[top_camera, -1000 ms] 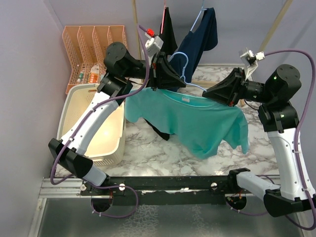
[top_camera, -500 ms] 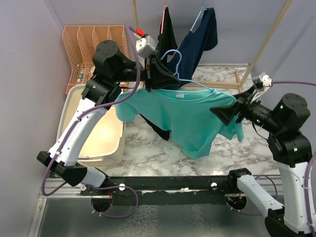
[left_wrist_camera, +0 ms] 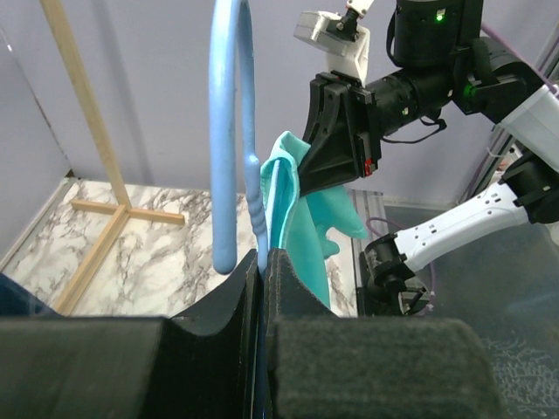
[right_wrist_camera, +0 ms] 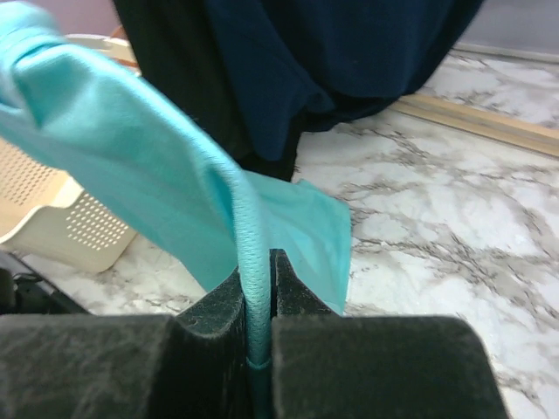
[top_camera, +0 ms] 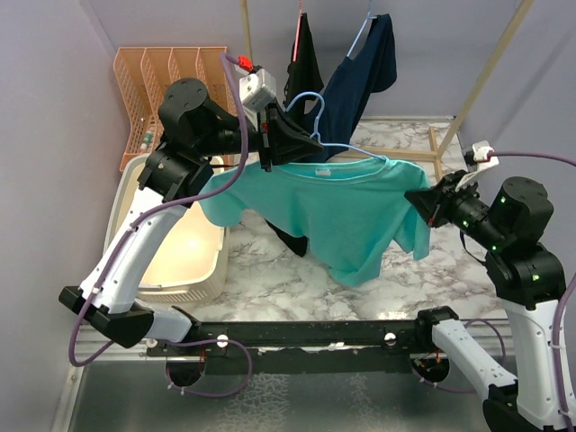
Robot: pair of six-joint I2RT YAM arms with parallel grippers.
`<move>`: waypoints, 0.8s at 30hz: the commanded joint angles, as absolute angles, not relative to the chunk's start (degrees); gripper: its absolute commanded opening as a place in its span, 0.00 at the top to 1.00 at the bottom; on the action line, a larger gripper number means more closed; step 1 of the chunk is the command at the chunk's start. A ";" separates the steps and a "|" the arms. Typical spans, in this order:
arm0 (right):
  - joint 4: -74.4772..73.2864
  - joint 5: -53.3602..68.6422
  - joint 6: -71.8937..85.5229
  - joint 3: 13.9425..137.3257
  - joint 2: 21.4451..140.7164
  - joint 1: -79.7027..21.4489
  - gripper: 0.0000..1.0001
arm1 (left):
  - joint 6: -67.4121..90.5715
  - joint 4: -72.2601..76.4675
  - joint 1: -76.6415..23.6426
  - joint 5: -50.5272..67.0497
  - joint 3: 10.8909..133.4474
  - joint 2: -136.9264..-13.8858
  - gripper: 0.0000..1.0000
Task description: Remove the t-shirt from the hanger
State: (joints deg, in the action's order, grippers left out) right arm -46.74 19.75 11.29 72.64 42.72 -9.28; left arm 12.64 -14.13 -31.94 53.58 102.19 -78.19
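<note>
Top external view shows you the teal t-shirt [top_camera: 346, 216] in the air above the marble tabletop [top_camera: 261, 274], stretched between the 2 hands. The left hand [top_camera: 304, 151] is at the collar side, closed on the neck of the light blue hanger [top_camera: 312, 108]. The hook of the hanger points up and its wire runs along the top edge of the t-shirt. In the left wrist view you see the fingers [left_wrist_camera: 218, 310] pressed together with the hanger neck between them, and the teal cloth lies just beside it. The right hand [top_camera: 425, 203] is closed on the t-shirt at its right end; shoulder or sleeve, I cannot tell which. In the right wrist view a folded teal seam goes down between the closed fingers [right_wrist_camera: 301, 304]. Behind the t-shirt, dark clothes [top_camera: 364, 67] hang higher up. A cream basket [top_camera: 123, 198] stands at the left, below the left arm, and an orange rack [top_camera: 148, 76] is behind it.
</note>
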 commanded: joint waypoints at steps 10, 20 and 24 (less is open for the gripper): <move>-53.28 -18.56 17.24 72.20 44.22 -9.32 0.99 | 7.06 -17.82 -31.68 46.17 100.93 -70.97 1.00; -52.24 -15.34 16.05 67.51 45.05 -9.32 0.99 | 8.18 -15.79 -31.64 44.39 98.43 -69.92 1.00; -49.29 1.55 11.96 66.81 43.63 -9.29 0.94 | 11.68 -13.26 -31.64 46.75 98.10 -72.63 1.00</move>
State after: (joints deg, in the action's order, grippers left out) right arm -49.76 -9.30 16.93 67.66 44.71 -10.04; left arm 8.75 -18.46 -32.08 46.59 97.67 -72.90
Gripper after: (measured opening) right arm 0.021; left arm 0.031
